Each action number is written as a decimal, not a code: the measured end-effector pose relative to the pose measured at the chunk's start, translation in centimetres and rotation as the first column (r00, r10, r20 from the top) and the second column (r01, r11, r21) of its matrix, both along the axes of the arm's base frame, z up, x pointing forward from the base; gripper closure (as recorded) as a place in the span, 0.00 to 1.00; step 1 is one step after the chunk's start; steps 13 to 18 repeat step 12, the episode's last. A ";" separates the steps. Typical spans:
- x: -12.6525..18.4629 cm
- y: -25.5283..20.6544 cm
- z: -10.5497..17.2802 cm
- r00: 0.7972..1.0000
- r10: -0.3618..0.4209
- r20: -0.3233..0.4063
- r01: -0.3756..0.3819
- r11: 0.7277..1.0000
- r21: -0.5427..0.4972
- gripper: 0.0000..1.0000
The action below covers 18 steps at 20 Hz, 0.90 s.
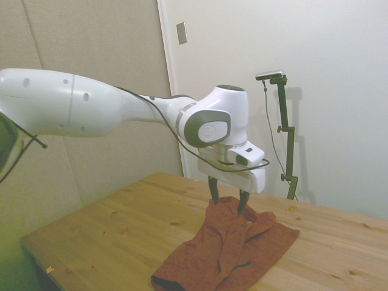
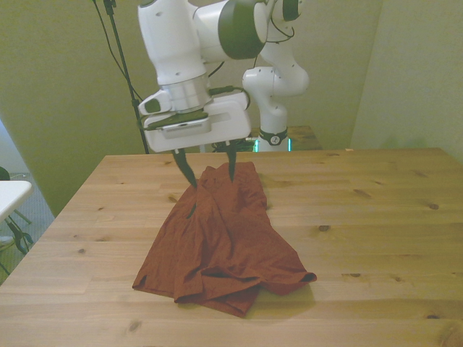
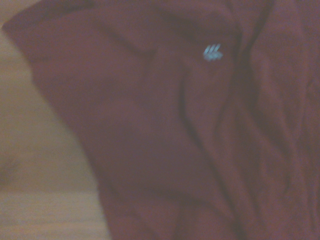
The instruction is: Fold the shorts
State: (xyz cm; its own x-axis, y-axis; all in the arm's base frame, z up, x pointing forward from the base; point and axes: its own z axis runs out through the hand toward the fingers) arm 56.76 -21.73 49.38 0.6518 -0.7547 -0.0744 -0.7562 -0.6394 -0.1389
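The gripper [image 2: 207,171] hangs with fingers spread apart, holding nothing, just above the far end of the shorts [image 2: 221,246], which lie rumpled on the table [image 2: 376,217]. The loosely heaped far fold may slump or unroll, spoiling the fold.

The rust-red, wrinkled cloth shorts [image 2: 224,246] lie on the wooden tabletop [image 2: 376,210], nearer its edge on the front view's left than the other side. They are bunched and partly folded over, with soft bumps and creases running down the middle. One end sits near the far edge, and the wide end spreads toward the near edge. A small pale blue mark [image 3: 213,52] shows on the cloth [image 3: 175,130] up close.
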 end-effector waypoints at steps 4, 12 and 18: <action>-4.4 8.1 2.5 0.995 0.101 -0.005 -0.101 0.995 0.014 0.00; -17.2 21.6 1.5 0.978 0.207 -0.034 -0.206 0.978 0.029 0.00; -17.2 21.6 1.5 0.978 0.207 -0.034 -0.206 0.978 0.029 0.00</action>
